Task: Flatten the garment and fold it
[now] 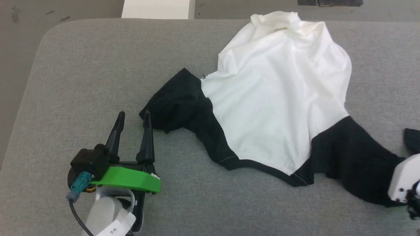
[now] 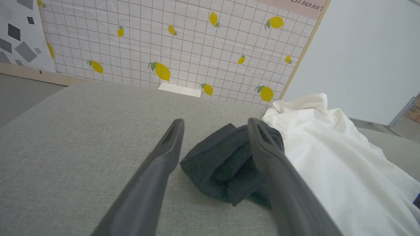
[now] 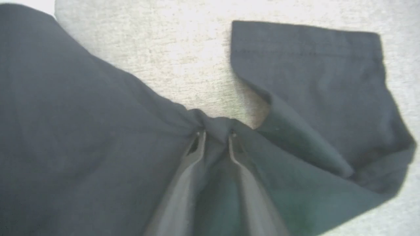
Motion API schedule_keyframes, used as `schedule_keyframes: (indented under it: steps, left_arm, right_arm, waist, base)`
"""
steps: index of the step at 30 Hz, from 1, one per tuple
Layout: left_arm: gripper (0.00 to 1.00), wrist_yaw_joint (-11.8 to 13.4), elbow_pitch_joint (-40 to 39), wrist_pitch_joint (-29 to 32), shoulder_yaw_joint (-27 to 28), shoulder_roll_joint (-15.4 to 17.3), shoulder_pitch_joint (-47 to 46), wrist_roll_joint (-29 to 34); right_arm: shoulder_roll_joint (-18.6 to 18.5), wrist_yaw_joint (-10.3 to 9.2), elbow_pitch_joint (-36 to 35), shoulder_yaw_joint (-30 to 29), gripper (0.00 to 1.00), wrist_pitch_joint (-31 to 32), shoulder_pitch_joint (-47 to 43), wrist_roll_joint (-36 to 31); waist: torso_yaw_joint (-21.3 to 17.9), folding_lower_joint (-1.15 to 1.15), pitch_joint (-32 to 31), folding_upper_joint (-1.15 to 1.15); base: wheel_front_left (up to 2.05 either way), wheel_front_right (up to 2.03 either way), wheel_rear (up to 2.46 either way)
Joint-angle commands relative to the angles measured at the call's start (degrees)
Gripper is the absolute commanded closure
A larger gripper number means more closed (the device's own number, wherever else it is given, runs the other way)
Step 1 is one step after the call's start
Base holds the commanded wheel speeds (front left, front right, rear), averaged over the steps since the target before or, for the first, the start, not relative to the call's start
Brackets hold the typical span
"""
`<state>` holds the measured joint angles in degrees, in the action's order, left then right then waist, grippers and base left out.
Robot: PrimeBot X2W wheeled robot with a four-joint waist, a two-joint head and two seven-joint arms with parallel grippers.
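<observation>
Left gripper: tapered dark fingers splayed, empty, just short of the bunched black sleeve of the shirt. Right gripper: pinching a pucker of the shirt's other black sleeve. Beyond: rumpled soft white panel, lying on grey woven table pad.

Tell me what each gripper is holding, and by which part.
The right gripper pinches the garment by a bunched fold of black fabric beside a sleeve. The left gripper is open, holding nothing.
</observation>
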<state>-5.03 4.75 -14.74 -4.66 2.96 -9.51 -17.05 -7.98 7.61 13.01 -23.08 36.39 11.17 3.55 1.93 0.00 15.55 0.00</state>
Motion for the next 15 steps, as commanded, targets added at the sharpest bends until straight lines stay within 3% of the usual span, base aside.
schedule_keyframes:
  steps: [1, 5, 12, 15]
  left_arm:
    - [0.0, -0.28, 0.06, -0.26, 0.07, -0.08, -0.87, 0.04]
    - [0.0, -0.27, 0.08, -0.26, -0.02, -0.08, -1.21, -0.12]
    - [0.0, -0.37, -0.18, -0.26, 0.17, -0.08, -2.01, 0.19]
    - [0.0, -0.47, -0.19, -0.26, 0.2, -0.08, -2.49, 0.48]
  right_arm:
    - [-0.84, -0.12, 1.82, -0.67, 1.0, 1.49, -1.25, -0.63]
    - [-5.26, -0.12, -0.34, -4.29, 1.0, -0.05, -1.29, -3.13]
    - [-13.96, -0.12, -2.04, -10.3, 1.0, -8.1, 2.49, -9.91]
    - [-15.46, -0.12, -0.24, -11.34, 1.0, -11.54, 5.15, -11.58]
  waist:
    - [0.53, 0.0, 0.37, 0.0]
    - [1.04, 0.0, 0.63, 0.0]
    - [1.34, 0.0, 2.14, 0.0]
    - [1.37, 0.0, 2.99, 0.0]
  base:
    - [0.0, 0.0, 0.0]
    - [0.0, 0.0, 0.0]
    - [0.0, 0.0, 0.0]
    - [0.0, 0.0, 0.0]
